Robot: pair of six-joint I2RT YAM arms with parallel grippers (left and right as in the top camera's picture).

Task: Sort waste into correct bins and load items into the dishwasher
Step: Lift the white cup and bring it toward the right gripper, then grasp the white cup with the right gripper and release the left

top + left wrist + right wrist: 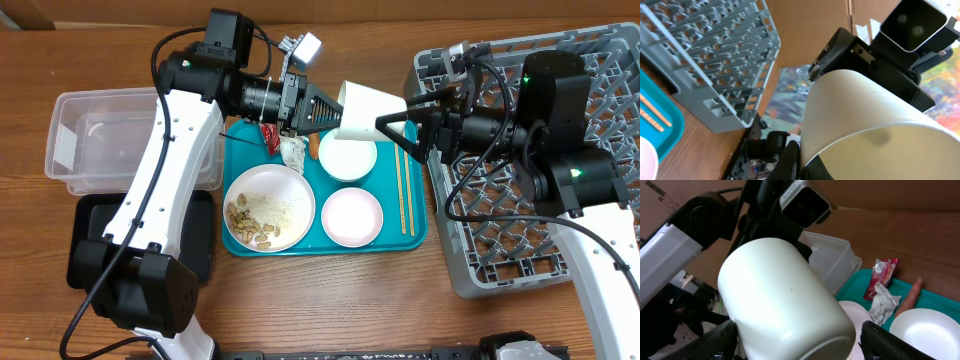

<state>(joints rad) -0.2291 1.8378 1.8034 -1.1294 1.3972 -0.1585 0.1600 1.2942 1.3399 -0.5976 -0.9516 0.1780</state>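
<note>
1. The deep white bowl is hanging in the air on its side above the far part of the teal tray. It is sitting between the two claws, which are facing each other.
2. The left claw is gripping the bowl at its left end. In the left wrist view one dark finger is pressing against the bowl's near edge, and the other finger is inside the rim.
3. The right claw is standing wide around the bowl's other end. In the right wrist view its fingers are sitting one on each side of the bowl's wall, very close. I cannot tell whether they are pressing on it.
4. The left arm is running up from its base at the near left, bending beside the clear tub and pointing its forearm to the right. The right arm is bending over the grey dish rack and pointing its forearm to the left.
5. On the tray below, a plate is carrying nuts and rice, with two smaller white bowls just beside it. The chopsticks are lying along the right side. The red wrapper, the crumpled wrapper and the carrot are lying together at the far edge.
</note>
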